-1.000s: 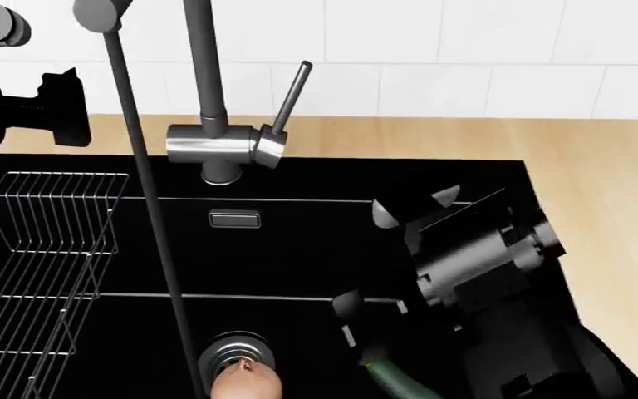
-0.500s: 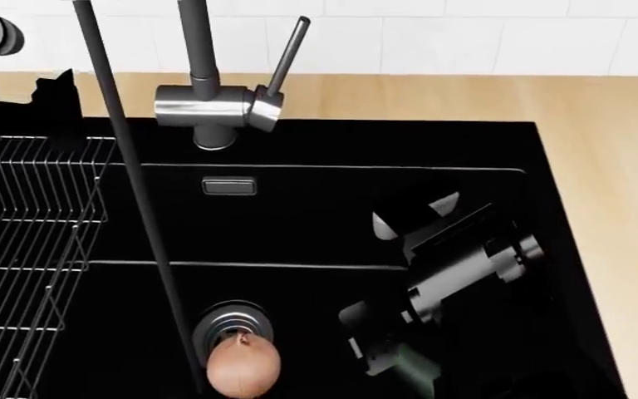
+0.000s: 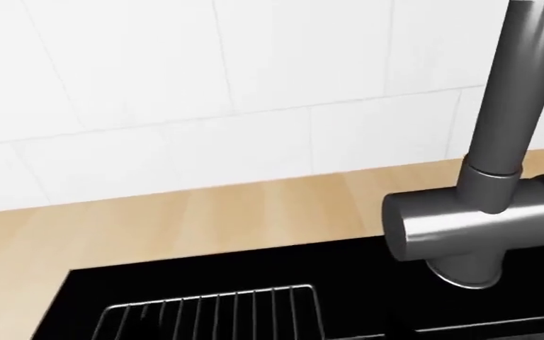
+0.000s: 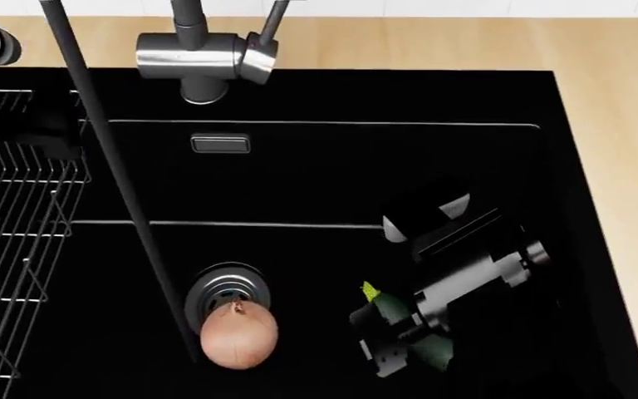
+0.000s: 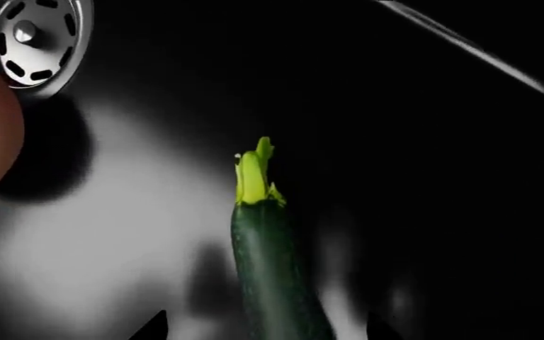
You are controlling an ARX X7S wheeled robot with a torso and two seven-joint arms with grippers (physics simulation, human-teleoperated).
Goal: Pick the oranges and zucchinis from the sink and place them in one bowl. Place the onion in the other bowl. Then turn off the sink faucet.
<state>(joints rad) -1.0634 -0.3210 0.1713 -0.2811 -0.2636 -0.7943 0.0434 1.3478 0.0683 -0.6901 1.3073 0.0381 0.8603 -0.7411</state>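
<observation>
One zucchini [image 5: 270, 262] lies lengthwise between the right claw's [image 4: 399, 342] spread, empty fingers — stem toward the drain [image 4: 226, 293] — while the left claw is over the wire rack.

The onion [image 4: 238, 333] is set beside the drain [image 4: 226, 289] in the sink [image 4: 319, 179], left of the zucchini [image 4: 405, 327].

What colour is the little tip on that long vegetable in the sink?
Pale yellow-green, on a dark green zucchini; clearest in the right wrist view.
</observation>
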